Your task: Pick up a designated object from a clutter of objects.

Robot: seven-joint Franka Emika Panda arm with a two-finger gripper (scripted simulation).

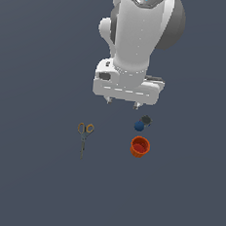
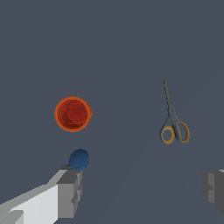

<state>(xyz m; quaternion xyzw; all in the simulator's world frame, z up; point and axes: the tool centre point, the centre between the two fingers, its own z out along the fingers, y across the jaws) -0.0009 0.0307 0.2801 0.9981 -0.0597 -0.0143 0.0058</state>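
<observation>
The small dark blue ball (image 1: 139, 126) (image 2: 79, 159) rests on the floor, touching or nearly touching a dark grey lump (image 1: 146, 120). Just in front of the ball stands the orange-red cup (image 1: 140, 147) (image 2: 73, 114), upright with a red object inside. Yellow-handled scissors (image 1: 84, 134) (image 2: 173, 123) lie apart toward the exterior view's left. My gripper (image 1: 122, 103) (image 2: 142, 188) hangs above the floor, open wide, with nothing between its fingers. The ball lies right beside one fingertip (image 2: 70, 190) in the wrist view, outside the gap.
A plain dark grey floor (image 1: 29, 185) surrounds the clutter. The white arm (image 1: 139, 34) rises behind the objects.
</observation>
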